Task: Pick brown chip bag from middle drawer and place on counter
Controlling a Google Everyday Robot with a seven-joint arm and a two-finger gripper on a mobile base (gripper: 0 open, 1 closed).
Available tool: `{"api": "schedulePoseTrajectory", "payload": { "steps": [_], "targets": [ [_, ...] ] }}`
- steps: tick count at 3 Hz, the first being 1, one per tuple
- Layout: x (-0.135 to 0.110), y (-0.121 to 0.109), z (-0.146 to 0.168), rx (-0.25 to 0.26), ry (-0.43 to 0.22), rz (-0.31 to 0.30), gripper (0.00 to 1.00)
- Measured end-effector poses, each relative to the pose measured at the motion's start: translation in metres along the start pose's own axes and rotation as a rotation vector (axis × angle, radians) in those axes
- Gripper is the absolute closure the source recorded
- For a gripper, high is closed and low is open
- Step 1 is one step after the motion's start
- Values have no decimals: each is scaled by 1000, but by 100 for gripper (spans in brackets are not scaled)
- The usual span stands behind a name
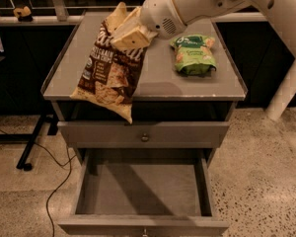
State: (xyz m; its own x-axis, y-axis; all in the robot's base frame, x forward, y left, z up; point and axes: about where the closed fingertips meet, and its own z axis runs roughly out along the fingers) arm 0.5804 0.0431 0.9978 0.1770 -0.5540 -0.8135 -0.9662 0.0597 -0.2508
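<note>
One arm (197, 4), pale and bulky, reaches in from the upper right of the camera view and ends in the tool (130, 36) above the back left part of the worktop (158, 80). The tool's tan fingers (133, 39) are pinched together on the upper end of the brown chip bag (108, 75), which hangs from them tilted, its crumpled top rising beside the tool. The bag's body lies over the left half of the worktop, and its pale lower end dips past the front edge, overlapping the closed drawer front (187, 134) just left of the round knob (145, 137). Whether the bag rests on the worktop or hangs just clear of it cannot be told.

A green snack bag (193, 54) lies flat on the right side of the worktop, well apart from the brown one. Below the closed front, the middle drawer (143, 186) stands pulled out, its grey floor bare. A dark cable (56, 181) trails across the speckled floor at the left.
</note>
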Motion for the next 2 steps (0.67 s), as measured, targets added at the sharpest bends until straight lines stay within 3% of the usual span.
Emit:
{"api": "schedulePoseTrajectory", "payload": {
  "steps": [2],
  "targets": [
    [0,-1,0,30,8,3,100]
  ]
}}
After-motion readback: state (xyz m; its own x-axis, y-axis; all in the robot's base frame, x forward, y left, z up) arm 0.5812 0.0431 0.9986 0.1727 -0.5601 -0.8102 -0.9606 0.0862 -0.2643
